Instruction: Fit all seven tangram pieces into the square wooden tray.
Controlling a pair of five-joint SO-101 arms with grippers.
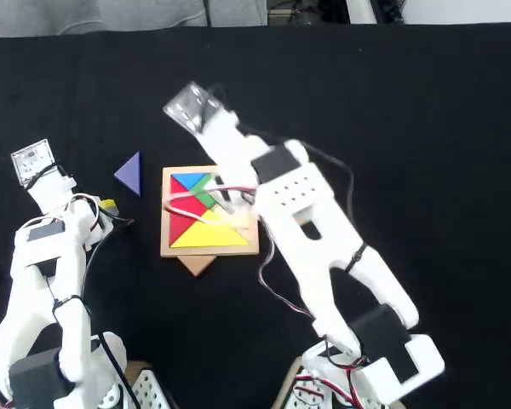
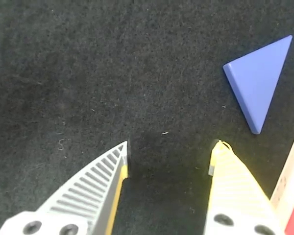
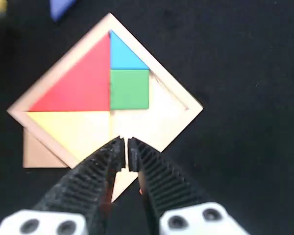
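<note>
Left hand: fingers apart, holding nothing, low over the worktop, beside the tray's left edge.
Purple triangle: flat on the cloth, just ahead of the left hand and to one side of its fingertips, apart from them.
Right hand: ribbed black fingers together with a hairline gap, gripping nothing, above the tray.
Tray: square, pale wood, raised rim.
Tray contents: red triangle and yellow triangle, both large; small blue triangle; green square. Part of the floor is bare.
Tan triangle: outside the tray, against its rim.
Worktop: black cloth, matte.
</note>
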